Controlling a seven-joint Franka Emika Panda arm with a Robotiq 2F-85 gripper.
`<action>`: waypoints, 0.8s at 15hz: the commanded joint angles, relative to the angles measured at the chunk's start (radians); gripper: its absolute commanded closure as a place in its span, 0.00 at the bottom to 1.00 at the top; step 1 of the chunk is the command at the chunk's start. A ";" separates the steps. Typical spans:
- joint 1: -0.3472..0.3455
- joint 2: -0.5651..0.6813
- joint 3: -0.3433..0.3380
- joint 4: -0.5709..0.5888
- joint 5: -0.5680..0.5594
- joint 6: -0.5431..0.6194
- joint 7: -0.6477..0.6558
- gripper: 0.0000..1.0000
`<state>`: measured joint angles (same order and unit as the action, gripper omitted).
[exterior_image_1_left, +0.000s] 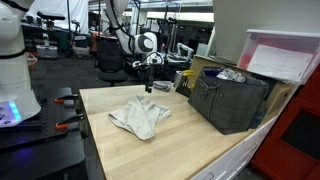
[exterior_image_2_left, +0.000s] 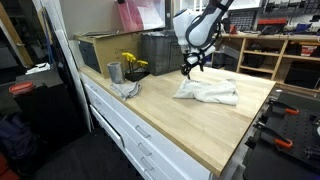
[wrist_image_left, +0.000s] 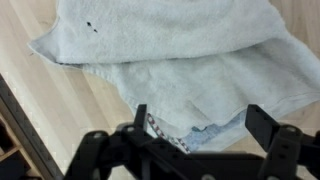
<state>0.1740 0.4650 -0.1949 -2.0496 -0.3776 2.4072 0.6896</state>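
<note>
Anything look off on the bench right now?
The pale grey cloth lies crumpled and folded over itself on the light wooden tabletop. The wrist view shows two small dark marks near one edge, holes or stains, unclear. The end effector hangs open above it.

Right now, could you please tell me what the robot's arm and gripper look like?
The arm is glossy white, built of rounded segments with dark bands at the joints. The gripper is matt black, with two angular linkage fingers. No markings are legible.
</note>
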 joint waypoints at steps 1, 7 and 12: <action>-0.040 0.066 -0.007 0.064 0.066 0.012 0.066 0.00; -0.087 0.199 -0.001 0.218 0.263 -0.026 0.165 0.00; -0.105 0.286 -0.010 0.309 0.354 -0.036 0.199 0.00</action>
<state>0.0809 0.7035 -0.2021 -1.8125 -0.0620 2.4070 0.8519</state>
